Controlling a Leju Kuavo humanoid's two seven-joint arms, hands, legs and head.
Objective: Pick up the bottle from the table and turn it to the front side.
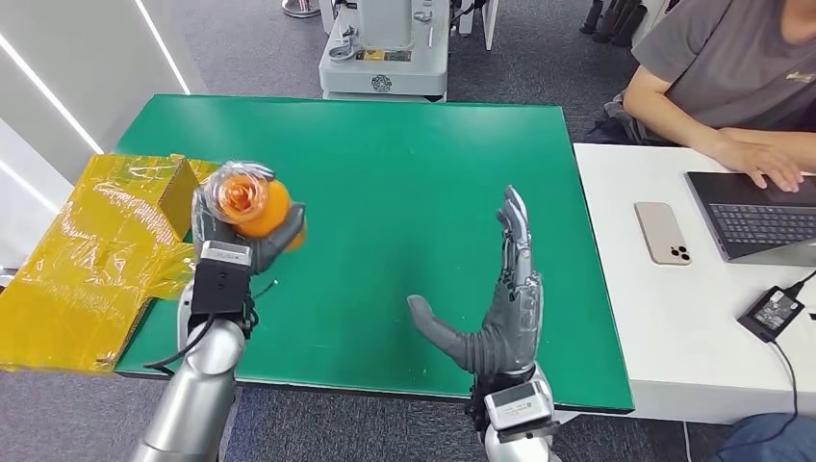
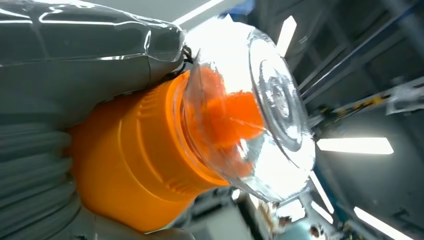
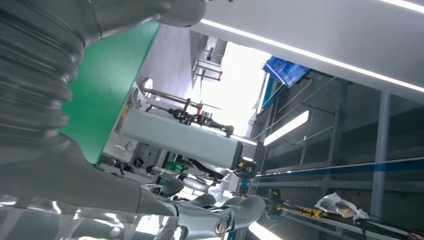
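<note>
Above the green table [image 1: 404, 192], the pick-up looks done: the left hand [image 1: 226, 245] grips the orange bottle [image 1: 258, 204] aloft, clear cap toward the camera. The right hand [image 1: 496, 308] waits, fingers [image 1: 515, 231] spread wide, empty; turning seemingly remains.

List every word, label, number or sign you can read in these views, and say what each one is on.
None can be read.
Orange bottle in the left robot hand: no print showing.
Shirt of the seated person: small chest mark, blurred.
Charger on the white desk: label too small.
</note>
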